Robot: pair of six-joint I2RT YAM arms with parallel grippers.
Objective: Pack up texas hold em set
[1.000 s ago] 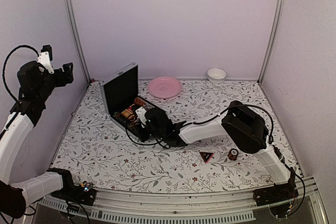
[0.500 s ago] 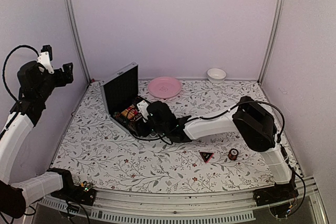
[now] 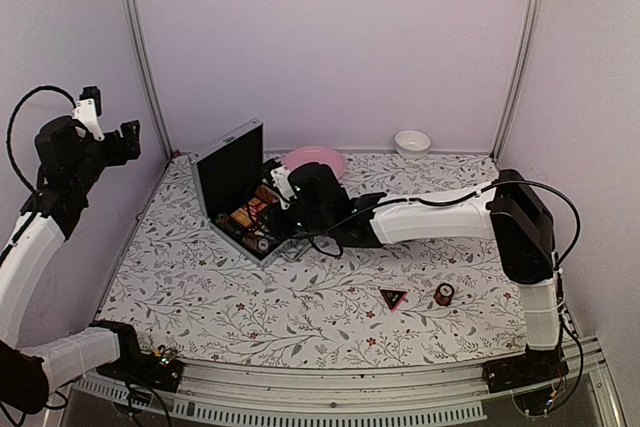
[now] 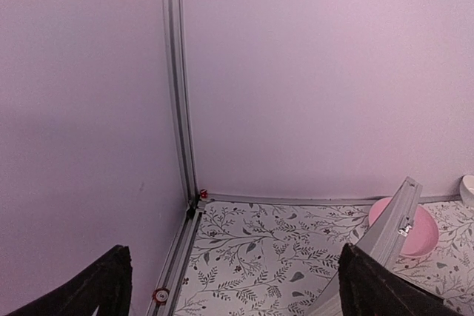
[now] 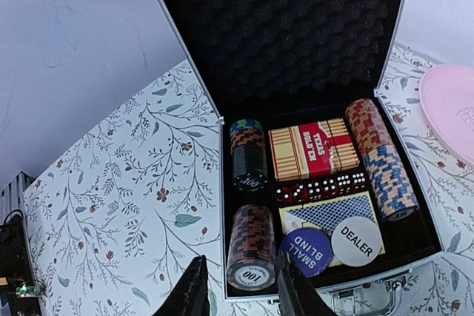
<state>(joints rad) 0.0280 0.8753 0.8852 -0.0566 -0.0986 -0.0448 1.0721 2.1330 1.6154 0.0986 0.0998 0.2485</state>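
The silver aluminium case [image 3: 228, 165] stands open at the back left, lid upright and lined in black foam [image 5: 281, 27]. Inside lie several chip stacks, a red card deck [image 5: 315, 148], a blue deck, red dice, and "small blind" and "dealer" discs. My right gripper [image 5: 243, 295] [image 3: 278, 227] is open and empty, its fingers either side of the front-left "100" chip stack [image 5: 252, 246] and above it. A black-and-red triangle [image 3: 393, 298] and a short red chip stack [image 3: 444, 294] lie on the table. My left gripper [image 4: 241, 294] [image 3: 108, 135] is open, raised by the left wall.
A pink plate [image 3: 318, 159] sits just behind the case, also in the right wrist view [image 5: 448, 109]. A small white bowl [image 3: 412, 141] stands at the back wall. The case handle [image 5: 363, 303] faces the near side. Enclosure walls and aluminium posts ring the flowered table.
My right gripper has moved back and up over the open case while the arm stretched out and its elbow swung right. The left arm has not moved.
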